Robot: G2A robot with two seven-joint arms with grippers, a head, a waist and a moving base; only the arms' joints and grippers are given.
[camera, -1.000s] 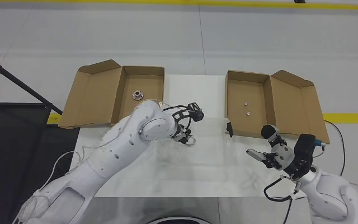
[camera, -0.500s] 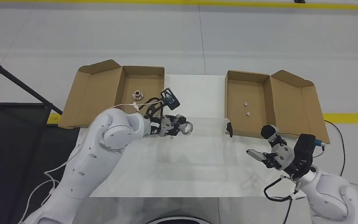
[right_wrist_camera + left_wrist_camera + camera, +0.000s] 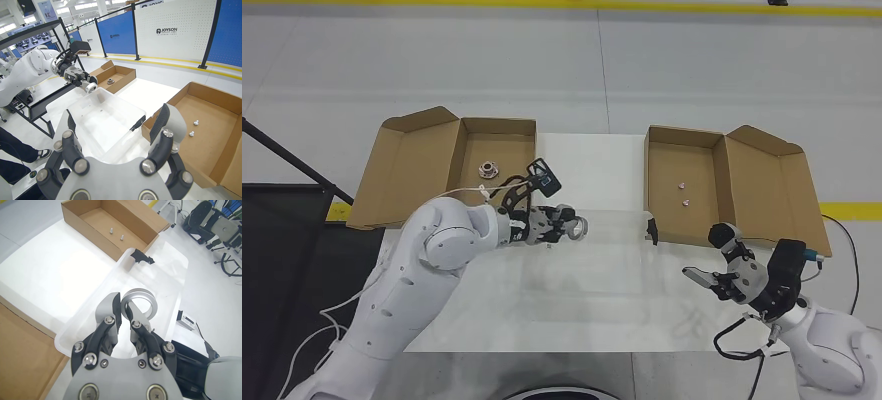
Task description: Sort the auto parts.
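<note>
My left gripper (image 3: 122, 300) is shut on the rim of a silver metal ring (image 3: 139, 303), held above the left end of a clear plastic bin (image 3: 117, 264). The top view shows this gripper (image 3: 567, 228) with the ring (image 3: 578, 228) just right of the left cardboard box (image 3: 497, 128), which holds a flanged metal part (image 3: 488, 169). The right cardboard box (image 3: 682, 138) contains two small bolts (image 3: 680, 185). My right gripper (image 3: 117, 113) stands open and empty at the table's front right (image 3: 707, 280), near the bin's corner.
A scrap of black tape (image 3: 141, 256) sticks to the bin corner beside the right box. Both boxes have their flaps folded outward. A black rack (image 3: 37, 109) stands off the table's left side, with a person's legs (image 3: 20, 149) next to it.
My left gripper has carried the ring up and a little toward the left box, and the arm's elbow has swung outward. The right arm has stayed still.
</note>
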